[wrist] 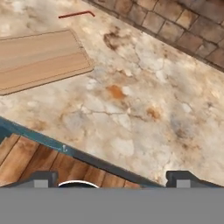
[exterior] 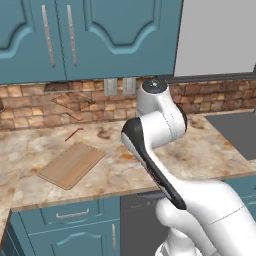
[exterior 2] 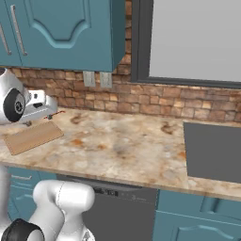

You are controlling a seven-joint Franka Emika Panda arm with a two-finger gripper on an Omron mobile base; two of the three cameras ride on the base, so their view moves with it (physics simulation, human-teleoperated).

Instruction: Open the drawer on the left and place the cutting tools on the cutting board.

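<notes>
Left base view: drawer point(exterior: 73, 212) closed, set under the table point(exterior: 200, 155) edge at lower left, short silver bar handle point(exterior: 72, 215) across its front. Probably a light pull on runners; stiff metal bar the only place to take hold, fingers best closed over its middle from the front. Cutting board point(exterior: 71, 164) flat on the table directly above the drawer, bare, with a thin red stick point(exterior: 73, 133) just behind it near the brick wall. Arm folded high, elbow raised over the table, forearm sloping down toward the lower right.

Right base view: board at far left on the table, hand section of the arm hanging just above and behind it. Drawer front partly hidden behind the arm's lower body.

Hand view: tool point(wrist: 113, 178) with both dark tips spread wide at the bottom, nothing between them. Camera looking down across the table edge, wooden floor beneath, board at upper left, red stick beyond it. Peeler and knife presumably inside the closed drawer; small, light, the knife best taken by its handle.
</notes>
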